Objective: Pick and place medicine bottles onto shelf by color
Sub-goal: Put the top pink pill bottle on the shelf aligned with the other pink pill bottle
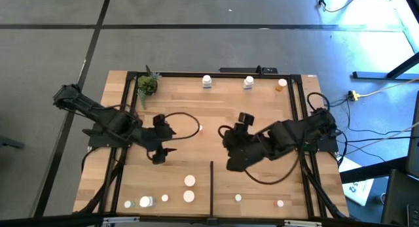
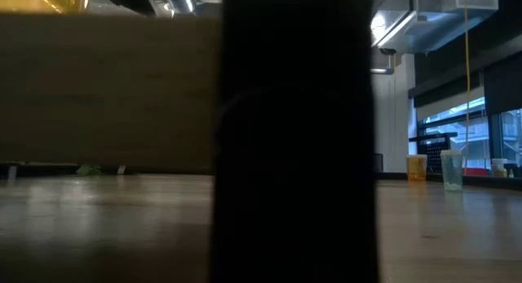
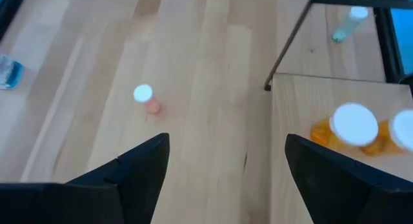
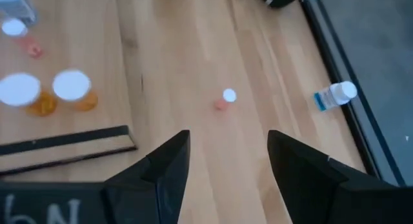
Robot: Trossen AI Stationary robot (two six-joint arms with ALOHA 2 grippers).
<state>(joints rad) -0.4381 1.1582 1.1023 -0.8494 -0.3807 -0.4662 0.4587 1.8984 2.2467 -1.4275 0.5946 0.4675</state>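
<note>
The shelf (image 1: 262,103) is a flat surface of light wood planks with smooth grain, framed by thin black metal bars. A short, thin black divider strip (image 1: 211,188) stands on its near part, in the middle.

The left arm (image 1: 98,119) is dark and jointed, and it reaches from the left side over the planks. The left gripper (image 1: 161,146) hangs above bare wood left of centre; its two dark fingers stand apart and hold nothing. The right arm (image 1: 294,135) comes from the right side. The right gripper (image 1: 234,152) hovers right of centre, just right of the divider's far end, its fingers also spread and empty.

A small green potted plant (image 1: 147,85) with spiky leaves sits at the far left corner.

The medicine bottles are tiny and round with white caps. Two white bottles (image 1: 207,81) stand at the far edge, and an orange bottle (image 1: 281,84) stands to their right. Near the front, left of the divider, two orange bottles with round white caps (image 1: 189,181) stand close together; a clear bottle (image 1: 146,201) lies further left. Right of the divider a small pinkish bottle (image 1: 237,198) stands near another small bottle.

In the low view a wide black shape (image 2: 294,136) hides the middle of the scene, and I cannot tell what it is.
</note>
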